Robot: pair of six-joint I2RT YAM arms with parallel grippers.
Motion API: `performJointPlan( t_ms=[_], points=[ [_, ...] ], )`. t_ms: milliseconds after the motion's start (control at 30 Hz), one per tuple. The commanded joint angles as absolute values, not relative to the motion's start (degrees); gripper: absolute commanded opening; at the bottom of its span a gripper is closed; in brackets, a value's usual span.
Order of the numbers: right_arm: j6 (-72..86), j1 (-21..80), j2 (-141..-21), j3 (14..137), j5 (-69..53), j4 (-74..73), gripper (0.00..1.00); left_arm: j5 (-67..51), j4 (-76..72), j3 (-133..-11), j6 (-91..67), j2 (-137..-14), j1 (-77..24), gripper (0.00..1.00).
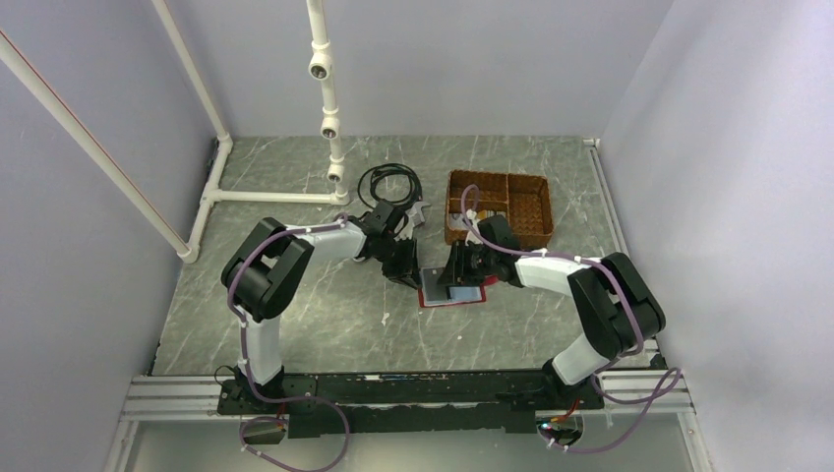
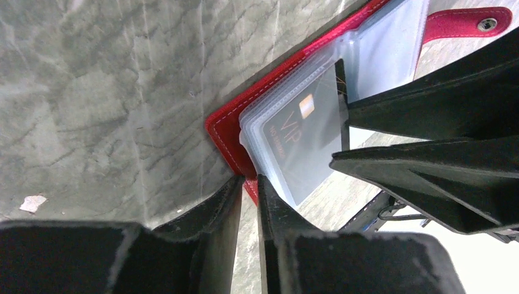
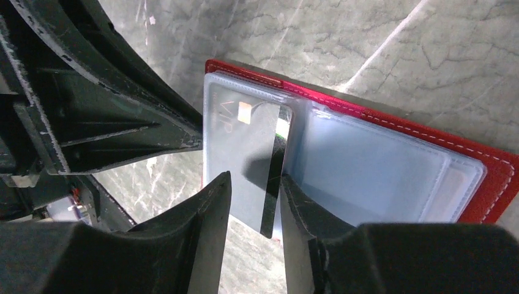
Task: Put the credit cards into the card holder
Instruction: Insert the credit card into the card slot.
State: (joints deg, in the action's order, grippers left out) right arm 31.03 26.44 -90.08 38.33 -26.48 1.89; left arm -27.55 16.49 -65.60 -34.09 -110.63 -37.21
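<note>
Here, left gripper (image 2: 249, 184) pinches the red card holder (image 2: 223, 128) edge; right gripper (image 3: 254, 179), jaws narrowly parted, straddles a half-sleeved black VIP card (image 3: 242, 156).

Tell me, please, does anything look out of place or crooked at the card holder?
Yes. The dark card is only partly inside a clear sleeve of the card holder. Its end sticks out toward the middle of the holder and seems slightly tilted. Nothing looks damaged.
</note>
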Motion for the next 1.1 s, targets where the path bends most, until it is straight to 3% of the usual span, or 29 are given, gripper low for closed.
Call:
performJointPlan(
  t_ms=[0, 333, 633, 700, 867, 1067],
  points=[
    [30.3, 25.02, -84.59, 39.23, -30.44, 2.44, 0.4, -23.24, 20.59, -65.85, -31.22, -111.02, -38.24, 0.25],
    [31.24, 24.7, -85.46, 37.55, -30.82, 4.17, 0.5, -23.59, 20.56, -65.59, -31.44, -111.01, -38.04, 0.25],
    [38.64, 28.65, -87.86, 35.89, -30.94, 8.67, 0.51, -24.72, 20.44, -65.65, -32.34, -109.89, -38.09, 0.28],
    [37.88, 28.61, -86.01, 36.18, -27.63, 5.68, 0.54, -24.34, 21.68, -65.96, -31.97, -108.99, -38.07, 0.32],
    [27.31, 27.72, -77.57, 44.66, -15.59, -16.66, 0.66, -19.88, 30.26, -66.88, -28.57, -103.63, -37.06, 0.54],
    [21.54, 19.12, -72.53, 55.95, -12.22, -27.45, 0.69, -20.22, 33.05, -71.77, -24.22, -94.57, -36.46, 0.73]
  ],
)
